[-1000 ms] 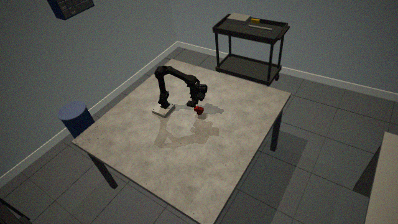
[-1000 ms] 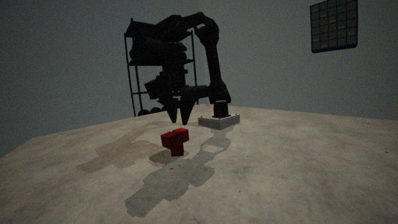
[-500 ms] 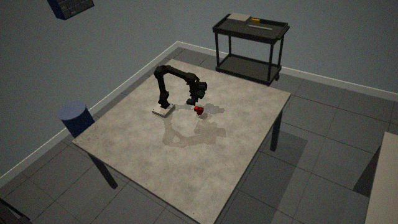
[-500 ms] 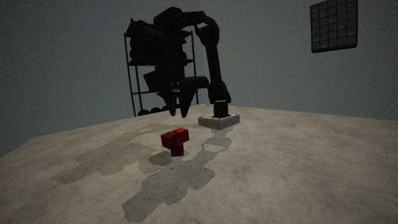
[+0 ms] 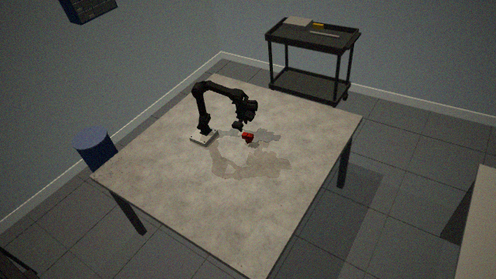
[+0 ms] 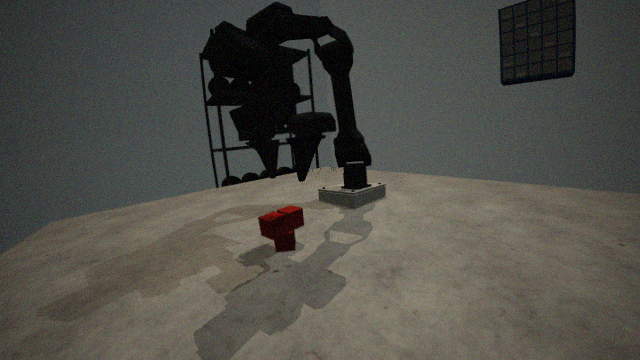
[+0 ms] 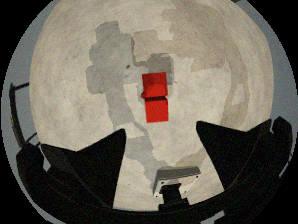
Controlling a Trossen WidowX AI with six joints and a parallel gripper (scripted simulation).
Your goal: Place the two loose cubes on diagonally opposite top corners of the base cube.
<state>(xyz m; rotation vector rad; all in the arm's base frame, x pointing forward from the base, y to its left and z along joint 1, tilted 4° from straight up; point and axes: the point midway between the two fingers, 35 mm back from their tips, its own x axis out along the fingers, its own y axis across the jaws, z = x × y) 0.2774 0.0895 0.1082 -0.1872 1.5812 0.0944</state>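
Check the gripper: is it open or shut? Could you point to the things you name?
Open: the gripper (image 6: 287, 178) (image 7: 161, 129) shows fingers standing well apart, with nothing between them, above the red cubes (image 6: 281, 219) (image 7: 156, 97).

Two red cubes (image 5: 249, 136) (image 6: 272, 224) (image 7: 156, 109) cap the red base cube (image 5: 249, 140) (image 6: 285, 242).
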